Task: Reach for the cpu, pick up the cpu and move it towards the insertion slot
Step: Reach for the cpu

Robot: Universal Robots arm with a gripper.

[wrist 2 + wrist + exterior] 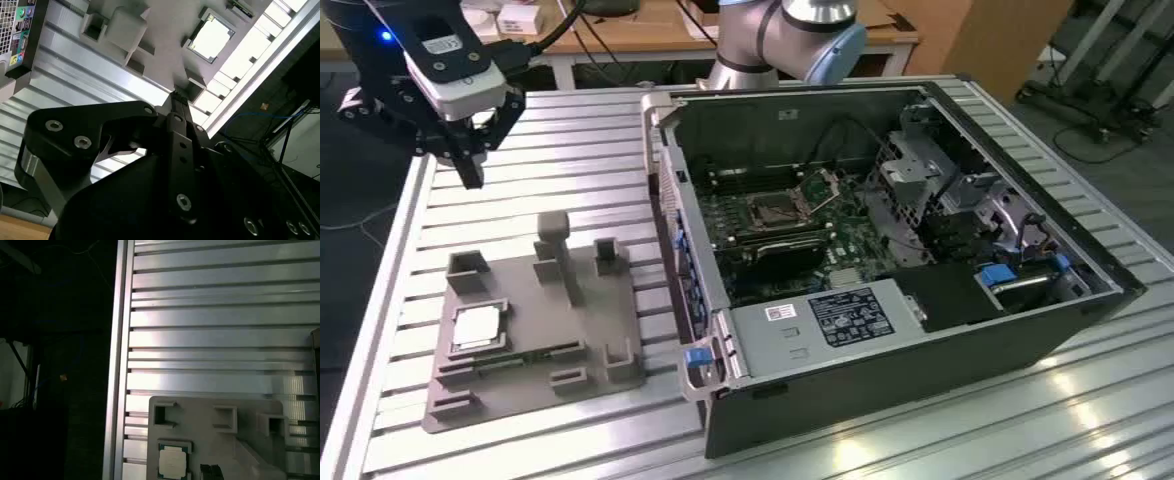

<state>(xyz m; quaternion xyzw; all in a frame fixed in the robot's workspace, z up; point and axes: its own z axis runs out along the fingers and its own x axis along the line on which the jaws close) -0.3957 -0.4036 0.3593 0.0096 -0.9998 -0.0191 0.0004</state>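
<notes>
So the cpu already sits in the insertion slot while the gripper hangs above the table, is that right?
No: the exterior view shows the cpu in the grey holder on the table, not in the insertion slot; the gripper does hang above the table.

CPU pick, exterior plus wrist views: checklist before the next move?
1. cpu lies flat in the grey fixture, nothing on it: ok.
2. hand empty: ok.
3. hand open for a grasp: not ok, its fingers look shut.
4. hand over the cpu: not ok, it hangs above the slatted table, beyond the fixture.
5. insertion slot uncovered, flap raised: ok.
6. cpu corner orientation against the slot: cannot tell.
</notes>
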